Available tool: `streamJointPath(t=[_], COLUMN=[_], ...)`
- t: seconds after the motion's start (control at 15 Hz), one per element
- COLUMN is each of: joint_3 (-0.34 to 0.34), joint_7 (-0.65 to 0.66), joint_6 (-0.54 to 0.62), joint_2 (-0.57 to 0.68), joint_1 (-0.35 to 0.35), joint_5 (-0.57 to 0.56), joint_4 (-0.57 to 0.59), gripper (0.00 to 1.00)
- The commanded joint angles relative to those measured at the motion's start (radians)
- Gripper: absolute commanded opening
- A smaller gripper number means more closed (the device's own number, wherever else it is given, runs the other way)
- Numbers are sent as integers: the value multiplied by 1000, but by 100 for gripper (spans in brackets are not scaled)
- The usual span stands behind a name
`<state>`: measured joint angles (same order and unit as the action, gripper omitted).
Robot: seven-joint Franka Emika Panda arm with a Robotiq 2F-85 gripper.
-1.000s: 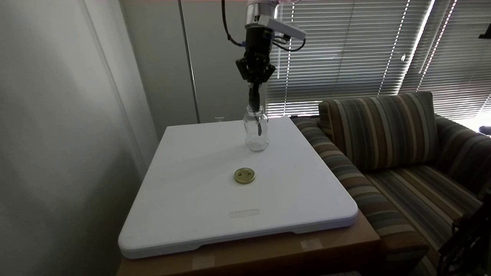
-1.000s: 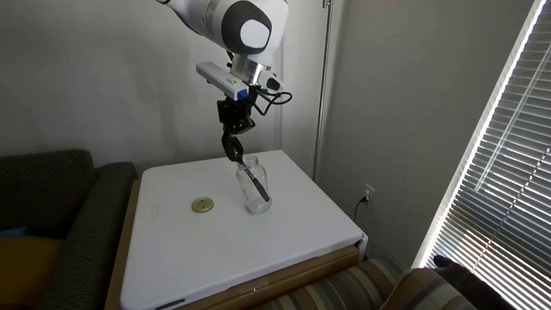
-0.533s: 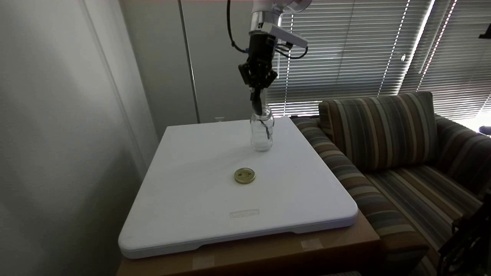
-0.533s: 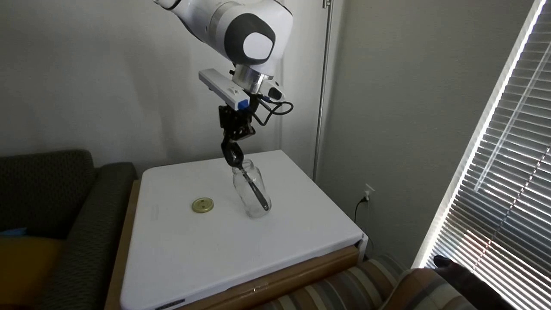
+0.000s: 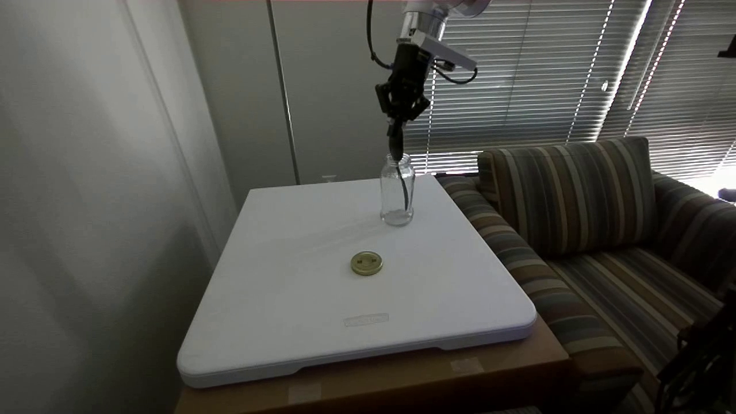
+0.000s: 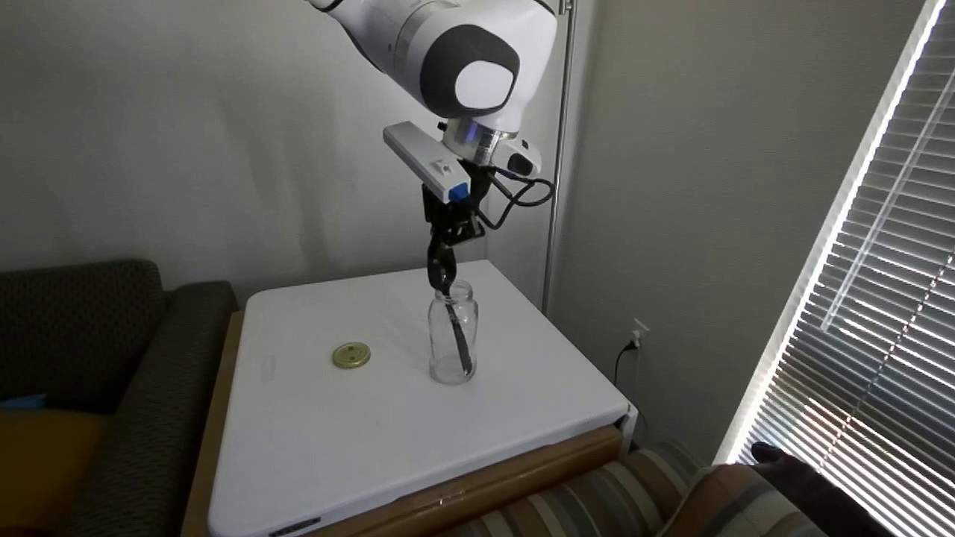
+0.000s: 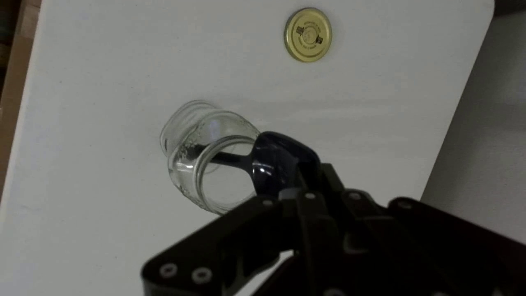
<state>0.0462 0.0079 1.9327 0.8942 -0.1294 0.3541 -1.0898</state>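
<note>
Claw (image 7: 314,176) is clenching the bowl end of a dark spoon (image 7: 273,164); I am gripping it just over a clear glass jar (image 6: 440,343). The spoon is pointing handle-down: its bowl is projecting above the open mouth, while its handle is passing through that mouth, slanting inside the glass and ending near the base. The jar is standing upright on a white table (image 6: 336,440). A gold lid (image 7: 308,35) is lying flat on the same surface, apart from the jar. In an exterior view, a striped sofa (image 5: 566,198) is standing beside the table, and window blinds (image 5: 489,103) are hanging behind it.
</note>
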Motion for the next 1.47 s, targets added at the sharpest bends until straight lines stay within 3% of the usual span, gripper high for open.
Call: streamJointPath(t=[0.0, 0.47, 0.53, 0.6, 0.93, 1.2, 1.4], joint_3=[25, 37, 36, 33, 7, -58, -86], joint_7=[-19, -27, -27, -20, 10, 100, 155], joint_6=[41, 59, 60, 58, 37, -45, -180], joint_2=[-26, -24, -27, -30, -72, -164, -230], joint_1=[-36, -38, -36, -33, -6, 84, 163], joint_5=[30, 37, 32, 28, -19, -190, -335], joint_4=[-52, -58, -59, -59, -62, -70, -51], gripper=[2, 2, 32, 33, 68, 95, 100])
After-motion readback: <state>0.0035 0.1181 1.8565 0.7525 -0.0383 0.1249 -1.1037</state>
